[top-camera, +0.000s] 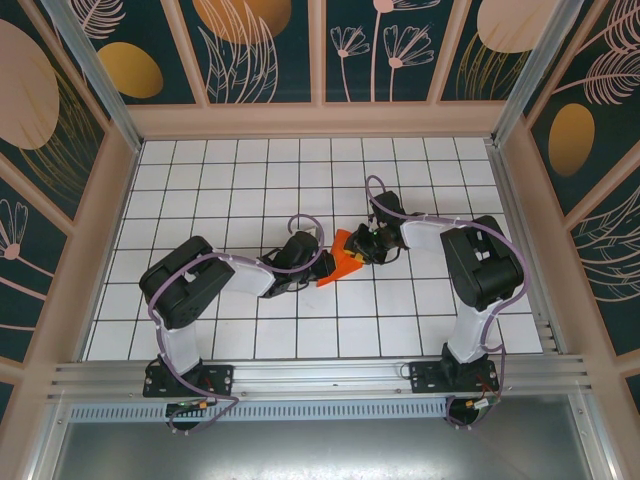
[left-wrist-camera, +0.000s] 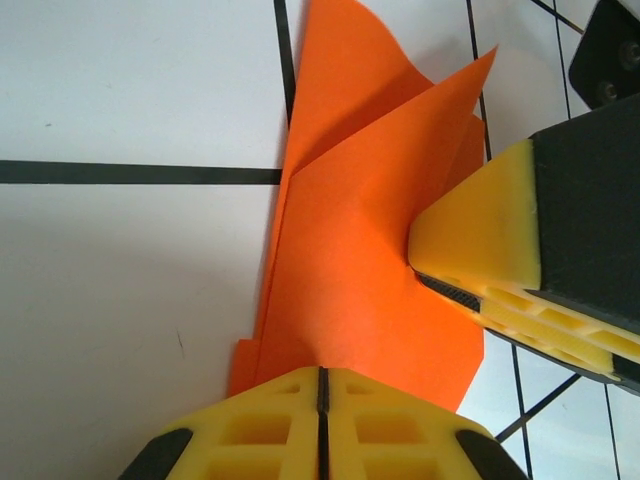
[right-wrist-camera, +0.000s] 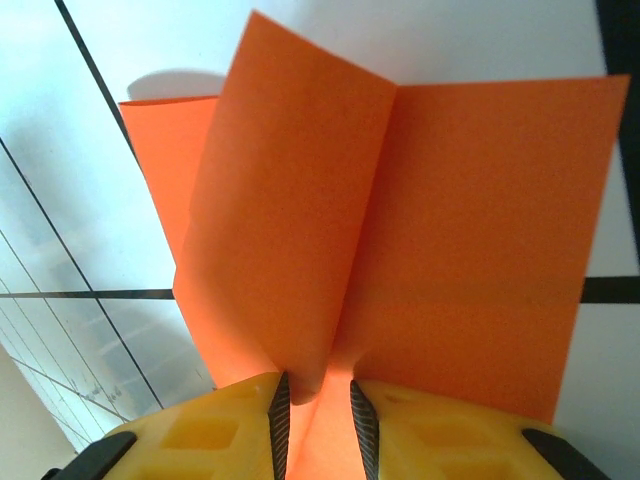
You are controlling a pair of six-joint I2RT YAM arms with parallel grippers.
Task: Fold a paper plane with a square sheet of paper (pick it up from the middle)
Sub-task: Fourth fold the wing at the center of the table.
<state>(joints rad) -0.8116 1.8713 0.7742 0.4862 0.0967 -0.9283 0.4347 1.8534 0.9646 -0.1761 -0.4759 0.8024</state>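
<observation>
Left gripper (left-wrist-camera: 320,392), jaws together, clamps the folded orange paper sheet (left-wrist-camera: 350,270); right gripper (right-wrist-camera: 318,400), jaws part open, stands around its creased fold.

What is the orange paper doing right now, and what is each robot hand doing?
square sheet of paper: partly folded, with creased flaps standing up instead of lying flat, pinched from one side.
left hand: shut tight on one edge of the paper.
right hand: part open around a fold of the paper, which is tucked between its fingers.
</observation>
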